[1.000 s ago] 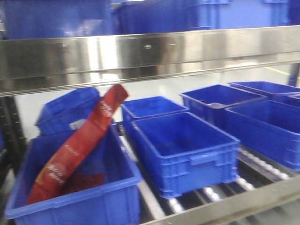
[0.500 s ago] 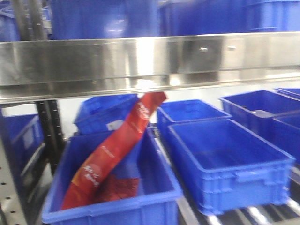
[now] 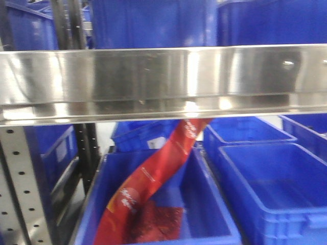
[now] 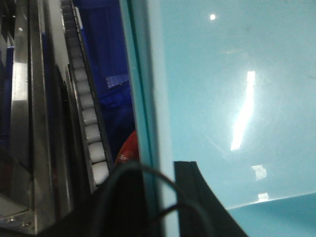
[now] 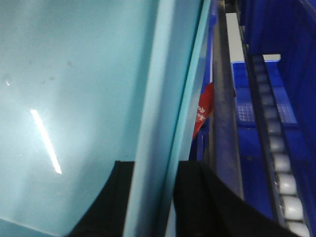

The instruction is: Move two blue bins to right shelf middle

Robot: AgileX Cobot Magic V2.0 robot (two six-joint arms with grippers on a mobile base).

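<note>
Drifted left and closer to the rail (image 3: 163, 76); both my grippers pinch the pale bin's (image 4: 237, 98) rim just beside it, so a low lift could snag.

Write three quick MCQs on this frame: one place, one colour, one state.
1. Where is the red packet? A on the rail; B in the left bin; C on the floor.
2. What colour is the wrist-view bin? A red; B grey; C pale blue.
3. How does the right bin look? A empty; B packed; C lidded.
B: the packet leans inside it. C: a pale blue wall fills both wrist views. A: its visible floor is bare.
</note>
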